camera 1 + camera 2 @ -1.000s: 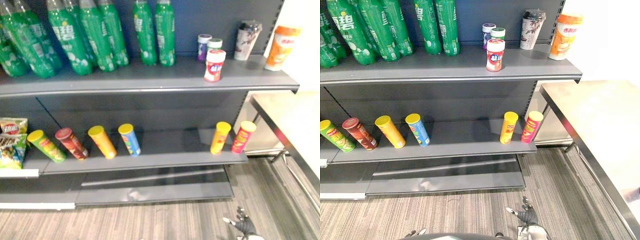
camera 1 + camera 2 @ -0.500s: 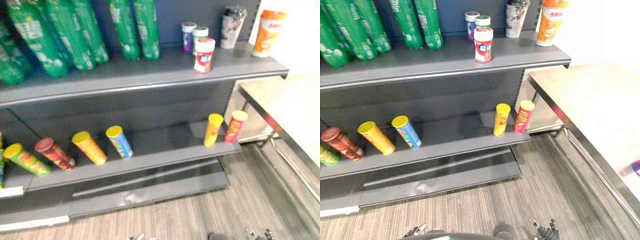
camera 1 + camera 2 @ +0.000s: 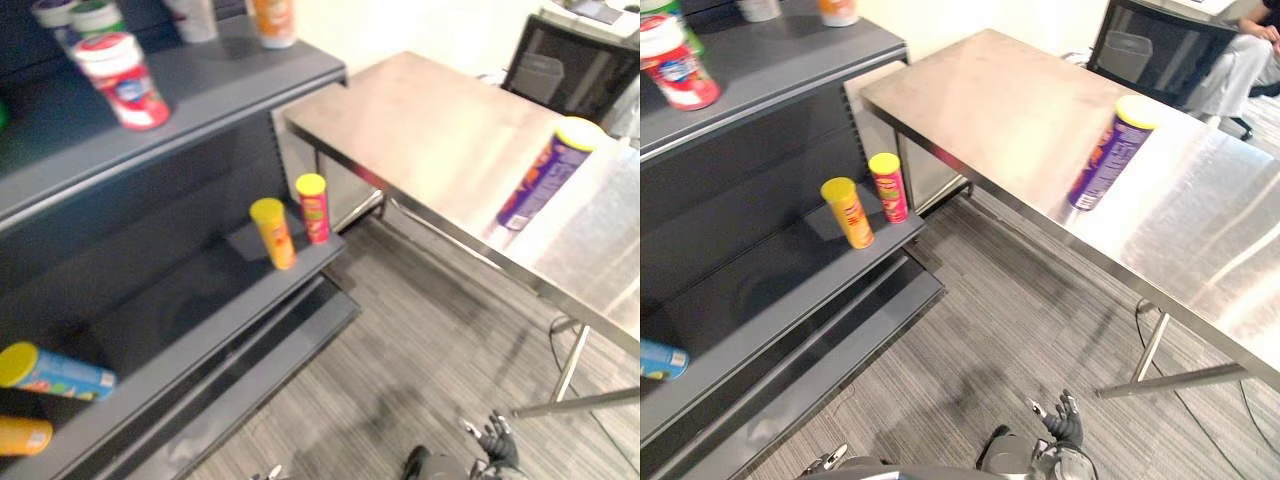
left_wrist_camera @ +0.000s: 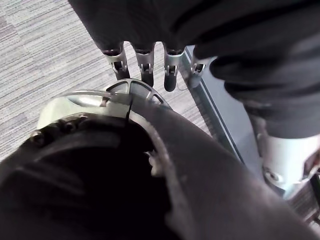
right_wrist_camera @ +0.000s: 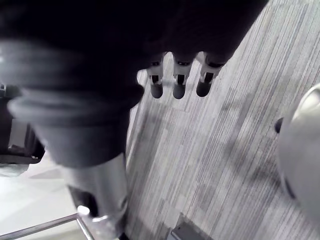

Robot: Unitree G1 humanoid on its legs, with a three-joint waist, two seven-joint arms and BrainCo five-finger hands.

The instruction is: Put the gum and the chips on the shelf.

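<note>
A purple chips can (image 3: 540, 172) with a yellow lid stands on the steel table (image 3: 1020, 110) at the right. On the upper shelf (image 3: 210, 85) at the left stands a red and white gum jar (image 3: 122, 78). My right hand (image 3: 1062, 420) hangs low over the floor, far below the table; its fingers (image 5: 179, 80) are straight and hold nothing. My left hand (image 3: 828, 461) shows at the bottom edge, and its fingers (image 4: 145, 65) are straight and empty too.
A yellow can (image 3: 272, 231) and a red can (image 3: 313, 207) stand on the lower shelf's right end; a blue can (image 3: 55, 370) stands further left. A black chair (image 3: 570, 60) and a seated person (image 3: 1240, 60) are behind the table. Grey carpet lies between shelf and table.
The camera has swung to the right: the shelf slid to the left and the steel table with the purple can came into view. Both hands stay low and empty.
</note>
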